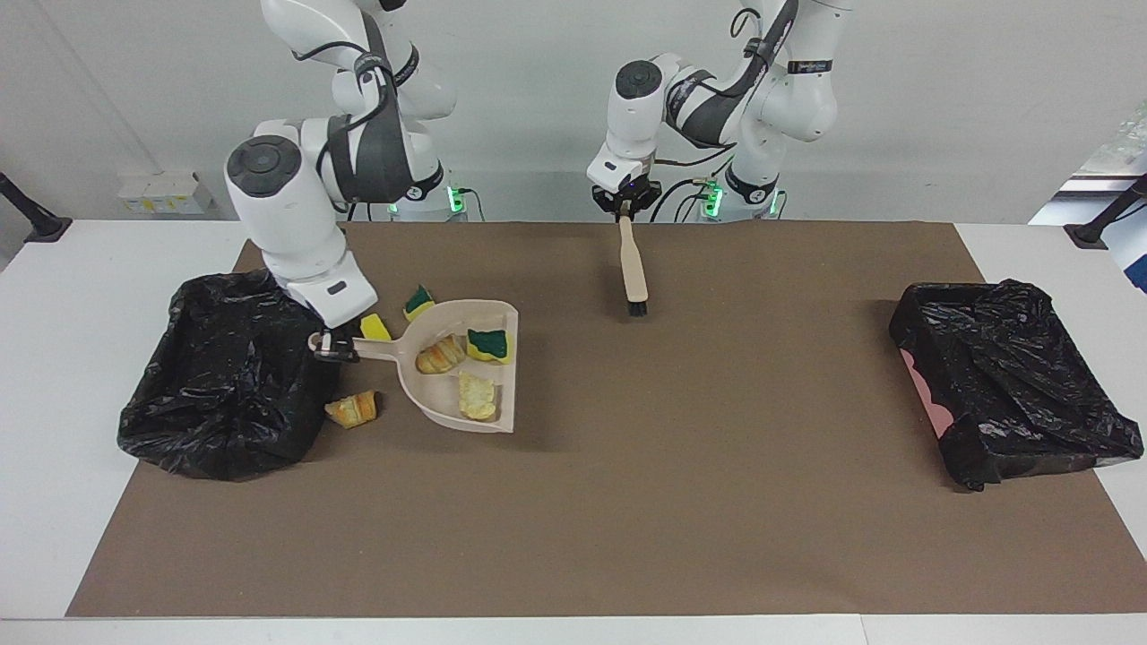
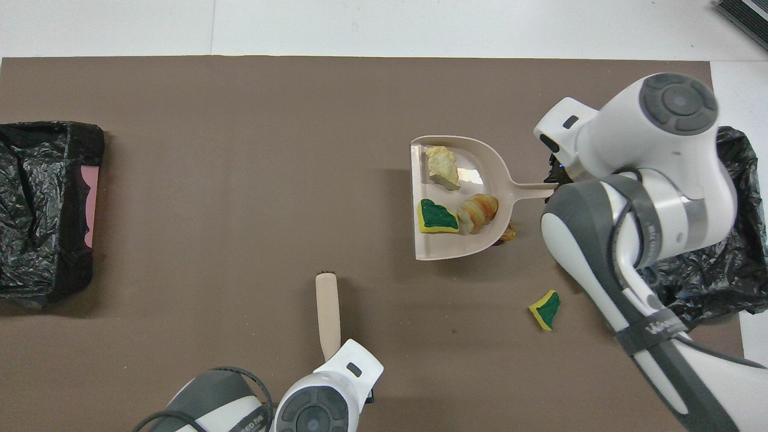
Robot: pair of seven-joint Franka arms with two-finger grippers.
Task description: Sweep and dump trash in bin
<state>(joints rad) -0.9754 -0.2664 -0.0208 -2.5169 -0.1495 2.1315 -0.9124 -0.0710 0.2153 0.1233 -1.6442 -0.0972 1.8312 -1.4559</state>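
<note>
A: Right gripper?
B: Clamped on the handle of the beige dustpan, pan lifted off the brown mat, just beside the black-bagged bin at the right arm's end of the table.
A: Trash?
B: Three pieces ride in the pan: a croissant chunk, a green-and-yellow sponge piece, a pale bread chunk. On the mat: another croissant scrap against the bin, a yellow sponge bit by the handle, a green-topped sponge scrap nearer the robots. A tan bit peeks out under the pan's edge in the overhead view.
A: Left gripper?
B: Fingers together on the brush handle, brush hanging bristles down over the mat. Second bagged bin sits at the left arm's end.
</note>
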